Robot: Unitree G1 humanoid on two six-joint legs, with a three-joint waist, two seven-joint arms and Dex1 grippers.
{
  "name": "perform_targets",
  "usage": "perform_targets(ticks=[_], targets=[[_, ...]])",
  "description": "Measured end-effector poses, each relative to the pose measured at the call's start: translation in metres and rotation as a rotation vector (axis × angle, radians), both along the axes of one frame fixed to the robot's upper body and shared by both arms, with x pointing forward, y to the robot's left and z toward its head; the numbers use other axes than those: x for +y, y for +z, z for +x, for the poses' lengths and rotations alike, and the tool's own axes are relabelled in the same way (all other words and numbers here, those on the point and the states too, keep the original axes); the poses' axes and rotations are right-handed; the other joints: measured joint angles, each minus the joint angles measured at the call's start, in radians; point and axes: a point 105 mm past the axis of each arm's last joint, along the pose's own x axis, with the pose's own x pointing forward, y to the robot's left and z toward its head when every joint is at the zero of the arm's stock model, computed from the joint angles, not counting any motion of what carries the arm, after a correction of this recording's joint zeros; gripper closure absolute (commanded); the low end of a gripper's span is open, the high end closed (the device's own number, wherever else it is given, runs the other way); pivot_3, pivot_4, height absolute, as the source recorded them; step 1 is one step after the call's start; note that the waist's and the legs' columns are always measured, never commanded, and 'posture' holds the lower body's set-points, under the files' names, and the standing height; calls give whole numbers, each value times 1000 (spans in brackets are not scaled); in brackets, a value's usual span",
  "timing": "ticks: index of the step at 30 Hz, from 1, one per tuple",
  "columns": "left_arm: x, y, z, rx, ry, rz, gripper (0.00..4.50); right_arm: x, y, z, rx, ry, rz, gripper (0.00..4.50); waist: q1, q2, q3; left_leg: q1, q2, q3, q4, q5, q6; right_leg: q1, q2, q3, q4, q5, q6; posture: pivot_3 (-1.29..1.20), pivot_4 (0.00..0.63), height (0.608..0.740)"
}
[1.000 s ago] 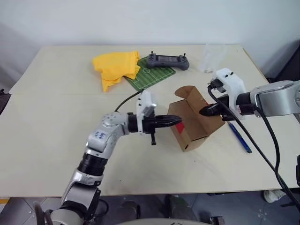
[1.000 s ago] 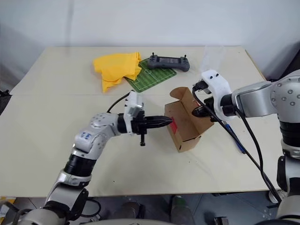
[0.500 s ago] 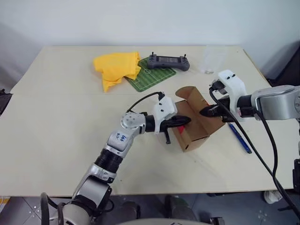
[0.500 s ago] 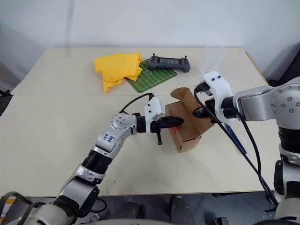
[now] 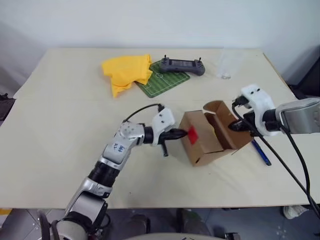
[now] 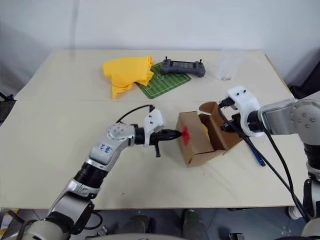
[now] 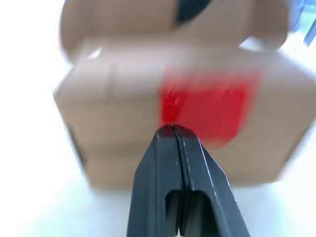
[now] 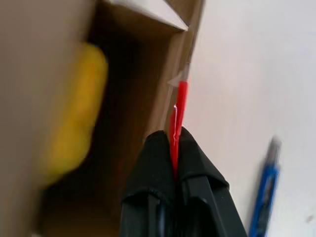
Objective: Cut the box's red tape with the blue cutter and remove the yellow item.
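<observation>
The brown box (image 5: 215, 142) lies on its side on the table, its open end towards my right arm. A red tape (image 5: 192, 134) patch sits on the face towards my left arm. My left gripper (image 5: 183, 133) is shut and empty, with its tips at that patch (image 7: 212, 106). My right gripper (image 5: 234, 126) is shut on the box's flap, where a red tape strip (image 8: 178, 106) runs along the flap's edge. The yellow item (image 8: 74, 113) lies inside the box. Beyond my right gripper, the blue cutter (image 5: 261, 151) lies flat on the table.
At the far side lie a yellow cloth (image 5: 126, 71), a green mat (image 5: 165, 82), a grey controller (image 5: 181, 65) and a clear cup (image 5: 226, 64). The table (image 5: 60, 115) has its right edge close behind my right arm.
My right gripper has drawn the flap to the right, and the box stayed about where it was. My left gripper has sunk, and its tips came from over the box to the red patch.
</observation>
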Motion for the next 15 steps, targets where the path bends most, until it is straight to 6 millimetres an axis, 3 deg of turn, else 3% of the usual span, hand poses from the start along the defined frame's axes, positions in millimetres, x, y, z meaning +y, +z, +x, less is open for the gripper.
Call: perform_targets(ticks=[4,10,15], targets=[[1,-6,-1,27,10,7,4500,-5,-1,-1,15,-2,-16,4476,3,2,1,-17,-1,2,2,2,-3,-22,0,-4,12,0,-1,0,150,740],[3,7,-3,-10,-8,-26,4500,0,-1,-2,10,32,-23,4476,2,2,1,-18,-1,3,3,2,-2,-22,0,-5,10,0,-1,0,150,740],[28,21,-3,-16,-14,-31,4500,3,-1,-1,10,47,-14,4476,-2,4,2,-18,0,4,3,2,-2,-22,0,-4,11,0,-1,0,150,740]])
